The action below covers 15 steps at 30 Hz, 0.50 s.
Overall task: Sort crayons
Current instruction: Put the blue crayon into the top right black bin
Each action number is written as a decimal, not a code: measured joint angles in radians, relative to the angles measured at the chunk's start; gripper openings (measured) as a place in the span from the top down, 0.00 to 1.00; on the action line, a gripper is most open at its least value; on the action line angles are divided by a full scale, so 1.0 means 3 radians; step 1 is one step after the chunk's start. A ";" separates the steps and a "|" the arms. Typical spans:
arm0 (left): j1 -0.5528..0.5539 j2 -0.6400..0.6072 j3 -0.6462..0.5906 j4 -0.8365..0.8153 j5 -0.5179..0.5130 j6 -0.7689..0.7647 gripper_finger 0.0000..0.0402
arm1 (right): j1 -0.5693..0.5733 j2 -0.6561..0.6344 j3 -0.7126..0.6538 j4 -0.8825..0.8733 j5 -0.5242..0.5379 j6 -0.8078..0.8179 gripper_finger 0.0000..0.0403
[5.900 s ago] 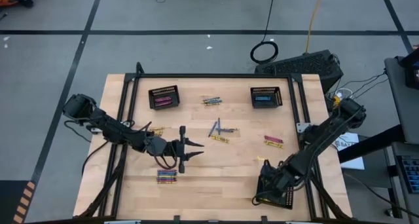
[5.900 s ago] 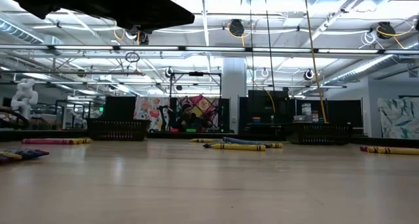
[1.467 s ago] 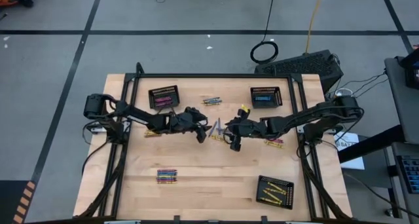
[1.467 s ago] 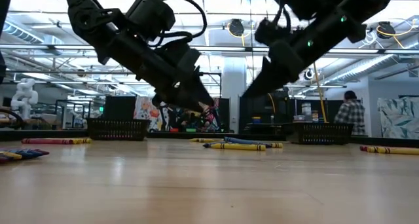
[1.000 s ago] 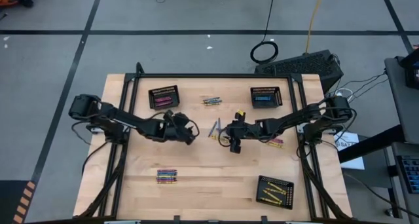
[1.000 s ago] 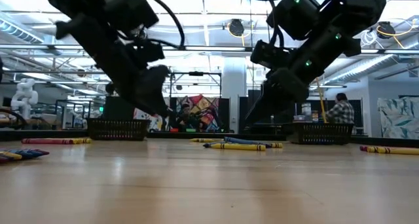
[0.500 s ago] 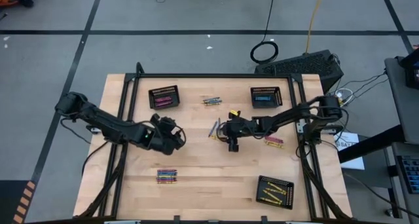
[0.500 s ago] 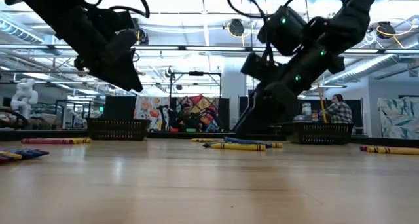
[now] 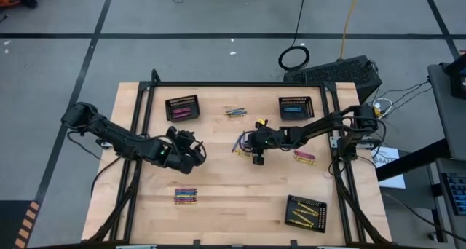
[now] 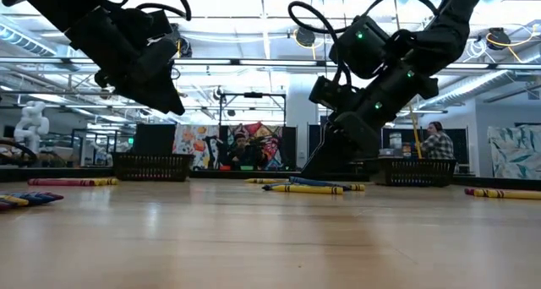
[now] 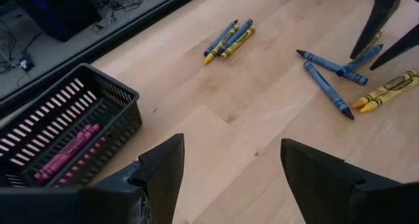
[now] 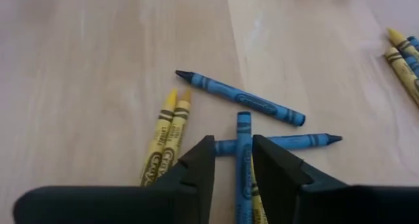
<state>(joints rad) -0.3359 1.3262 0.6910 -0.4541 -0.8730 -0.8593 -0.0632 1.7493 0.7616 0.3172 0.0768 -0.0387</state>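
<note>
Crayons lie in a small blue and yellow cluster at the table's centre, and the right gripper has come down over them. Its jaws have narrowed in the last second and now flank 1 blue crayon; whether they already pinch it, I cannot tell. The left gripper has pulled back toward the left edge, jaws spread wide and holding nothing. That points to 1 blue crayon about to be lifted for the blue basket near the far right corner.
</note>
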 joint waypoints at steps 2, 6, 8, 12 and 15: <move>0.0000 0.0000 0.0000 0.0000 0.0000 0.0000 0.36 | -0.0013 0.0000 0.0000 -0.0005 0.0001 0.0000 0.79; 0.0000 0.0000 0.0000 0.0000 0.0000 0.0001 0.36 | -0.0038 0.0000 0.0000 -0.0006 0.0001 0.0013 0.80; 0.0000 0.0000 0.0000 0.0001 0.0000 0.0001 0.36 | -0.0048 0.0000 0.0000 -0.0044 0.0000 0.0010 0.80; 0.0000 0.0000 0.0000 0.0003 0.0000 0.0000 0.36 | -0.0048 0.0000 0.0000 -0.0102 -0.0004 0.0005 0.80; 0.0000 0.0000 0.0000 0.0003 0.0000 0.0001 0.36 | -0.0048 0.0000 0.0000 -0.0155 -0.0005 0.0003 0.80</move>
<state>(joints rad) -0.3359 1.3262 0.6910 -0.4534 -0.8730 -0.8589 -0.0776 1.7493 0.7616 0.2707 0.0753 -0.0380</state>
